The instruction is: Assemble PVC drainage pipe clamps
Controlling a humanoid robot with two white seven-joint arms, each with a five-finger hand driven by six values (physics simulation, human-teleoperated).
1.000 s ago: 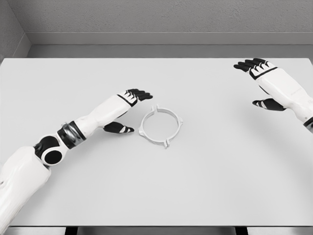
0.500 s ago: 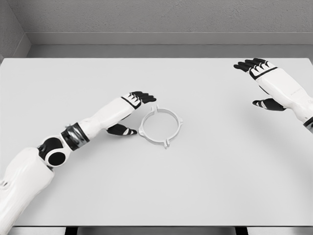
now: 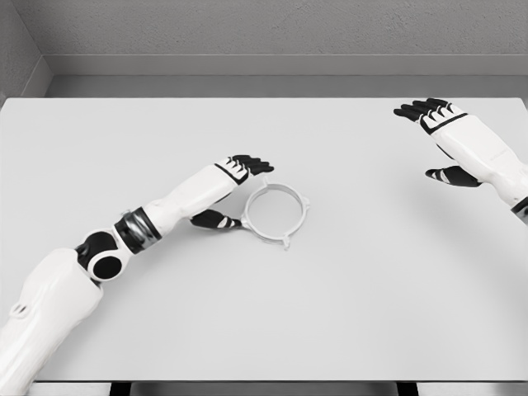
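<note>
Clamp ring [image 3: 275,214] flat, just right of my open, empty left hand [image 3: 233,191]; right hand [image 3: 439,136] far off.

No readable text, labels, brands, numbers or signs on any surface in head view.

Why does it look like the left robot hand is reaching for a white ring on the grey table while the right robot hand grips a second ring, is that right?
Not quite. The head view shows the right robot hand holding nothing, fingers spread above the far right of the table. Only one white ring is visible, beside the left robot hand.
</note>
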